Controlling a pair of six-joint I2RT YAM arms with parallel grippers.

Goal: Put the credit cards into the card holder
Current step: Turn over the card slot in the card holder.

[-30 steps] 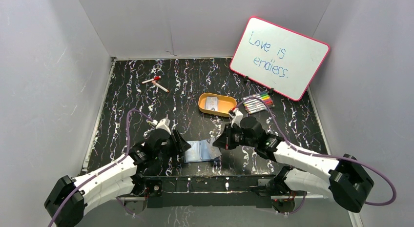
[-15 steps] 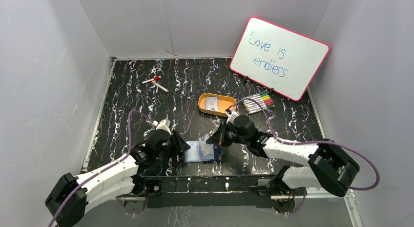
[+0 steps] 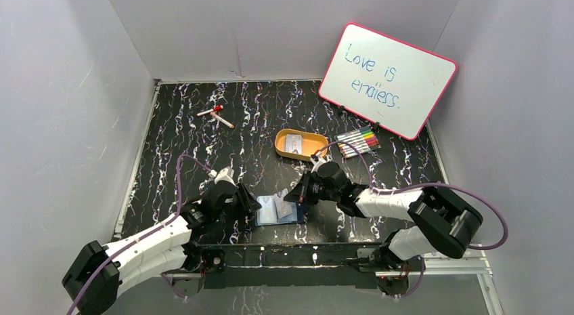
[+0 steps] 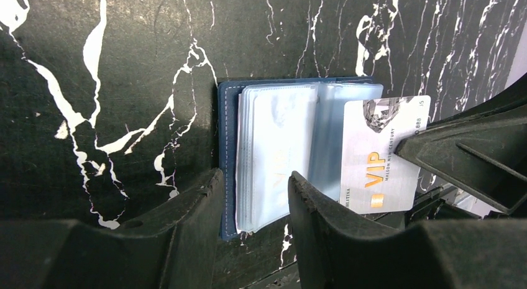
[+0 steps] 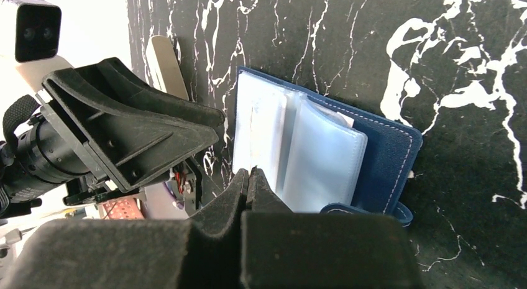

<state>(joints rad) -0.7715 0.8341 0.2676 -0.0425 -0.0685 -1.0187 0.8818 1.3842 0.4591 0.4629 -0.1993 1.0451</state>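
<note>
Since a second ago, our right gripper [image 5: 250,174] has travelled toward 9 o'clock in the overhead view. It has carried the pale grey-white rectangular credit card [image 4: 379,155] with gold VIP print from beside the small navy-blue folding card holder [image 4: 273,146] to over its clear plastic sleeves. Meanwhile our left gripper [image 4: 255,180] has narrowed its jaws. The holder lies open and flat near the table's 6 o'clock edge, between the two grippers. Our right jaws are closed tight on the card's outer edge, and the card overlaps the sleeves on the holder's 3 o'clock half in the left wrist view. Our left jaws stand partly apart, with their tips at the near edge of the 9 o'clock stack of sleeves. We cannot tell whether they press on it or only straddle it. We judge that the insertion step is under way, because the card reaches the sleeves but is not yet inside a pocket. A second card [image 3: 293,141] waits in the orange oval tray [image 3: 279,147] toward 12 o'clock, so the task looks less than half done.
</note>
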